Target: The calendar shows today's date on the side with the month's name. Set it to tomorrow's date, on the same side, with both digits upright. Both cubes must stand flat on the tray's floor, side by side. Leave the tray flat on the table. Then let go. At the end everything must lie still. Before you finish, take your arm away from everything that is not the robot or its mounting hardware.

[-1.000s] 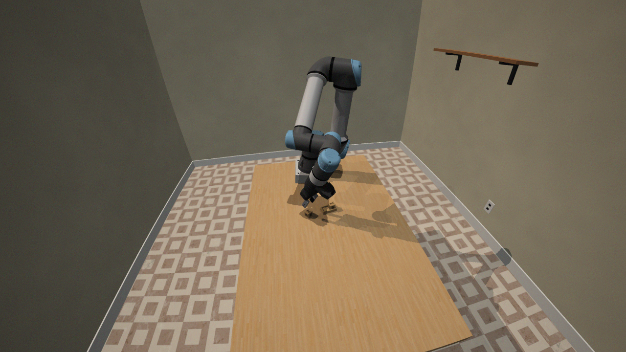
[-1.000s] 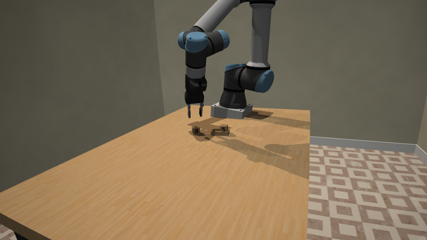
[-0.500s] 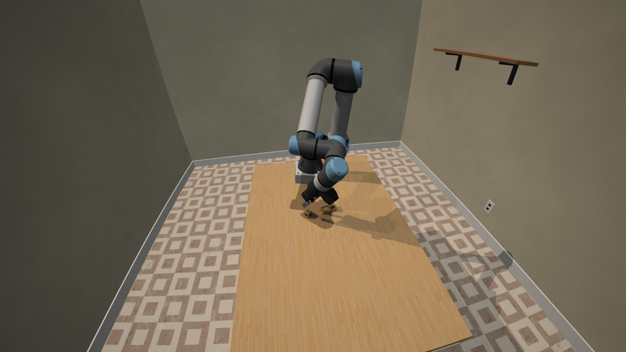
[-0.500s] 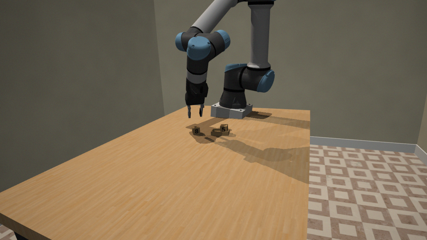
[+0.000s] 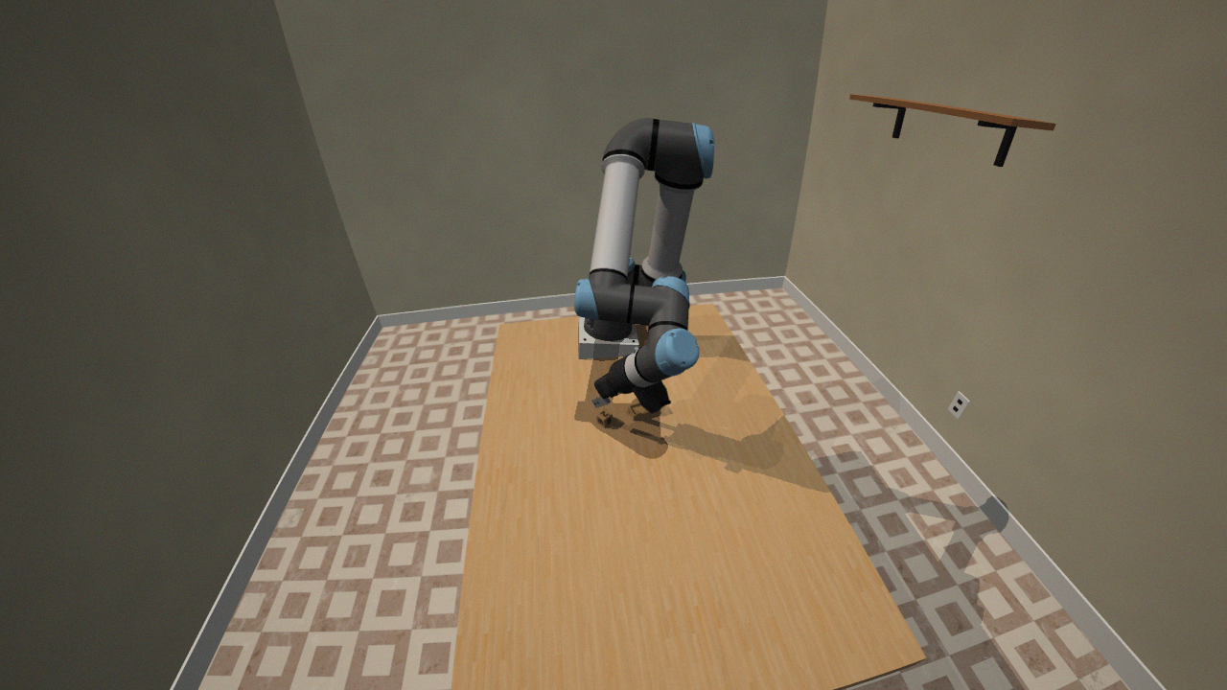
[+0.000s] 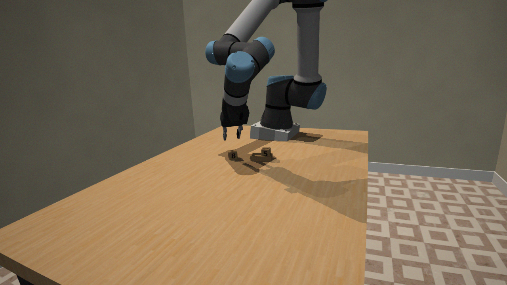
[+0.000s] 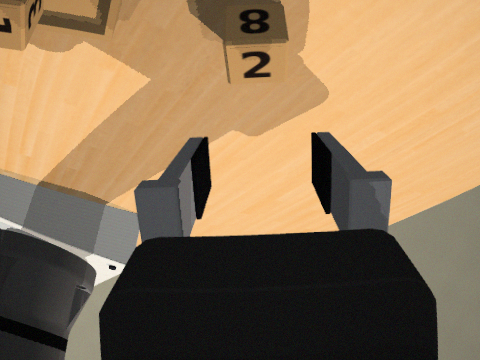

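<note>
A wooden cube (image 6: 233, 154) (image 5: 607, 419) (image 7: 255, 40) stands on the table outside the tray, showing an 8 and a 2 in the wrist view. The small wooden tray (image 6: 258, 158) (image 7: 106, 3) lies flat to its right in the exterior view. The second cube (image 6: 265, 152) (image 7: 16, 0) stands in the tray's right end and shows a 5. My gripper (image 6: 231, 136) (image 7: 260, 160) (image 5: 600, 400) is open and empty. It hangs tilted above the table, a little above and behind the loose cube.
The robot's grey base (image 6: 274, 131) (image 7: 67, 220) stands just behind the tray on the wooden table (image 6: 177, 212). The arm's shadow falls across the tray and cubes. A wall shelf (image 5: 952, 111) hangs far off to the right.
</note>
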You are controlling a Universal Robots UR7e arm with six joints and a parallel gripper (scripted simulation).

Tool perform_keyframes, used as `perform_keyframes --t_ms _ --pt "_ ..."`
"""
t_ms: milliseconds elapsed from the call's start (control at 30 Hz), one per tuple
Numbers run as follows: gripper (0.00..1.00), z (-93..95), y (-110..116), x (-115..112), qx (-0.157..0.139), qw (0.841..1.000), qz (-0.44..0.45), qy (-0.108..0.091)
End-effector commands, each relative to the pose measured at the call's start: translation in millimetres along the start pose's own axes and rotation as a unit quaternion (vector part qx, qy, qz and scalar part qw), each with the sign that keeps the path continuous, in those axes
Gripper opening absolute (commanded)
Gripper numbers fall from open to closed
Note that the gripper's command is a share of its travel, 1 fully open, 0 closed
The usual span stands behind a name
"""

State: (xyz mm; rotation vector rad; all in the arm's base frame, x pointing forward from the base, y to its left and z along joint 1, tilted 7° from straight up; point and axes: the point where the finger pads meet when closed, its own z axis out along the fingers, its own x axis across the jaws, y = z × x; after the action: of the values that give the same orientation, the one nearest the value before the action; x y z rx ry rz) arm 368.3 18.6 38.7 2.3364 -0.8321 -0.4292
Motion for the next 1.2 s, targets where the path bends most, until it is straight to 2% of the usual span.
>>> perform_keyframes --t_ms 0,700,1167 --pt "0.87 -0.5 0.3 0.3 0.0 1.0 0.001 0.0" --pt "0.87 3.9 -4.1 0.3 0.0 1.0 0.001 0.0" --pt "0.87 19.9 -20.1 0.4 0.0 1.0 0.001 0.0"
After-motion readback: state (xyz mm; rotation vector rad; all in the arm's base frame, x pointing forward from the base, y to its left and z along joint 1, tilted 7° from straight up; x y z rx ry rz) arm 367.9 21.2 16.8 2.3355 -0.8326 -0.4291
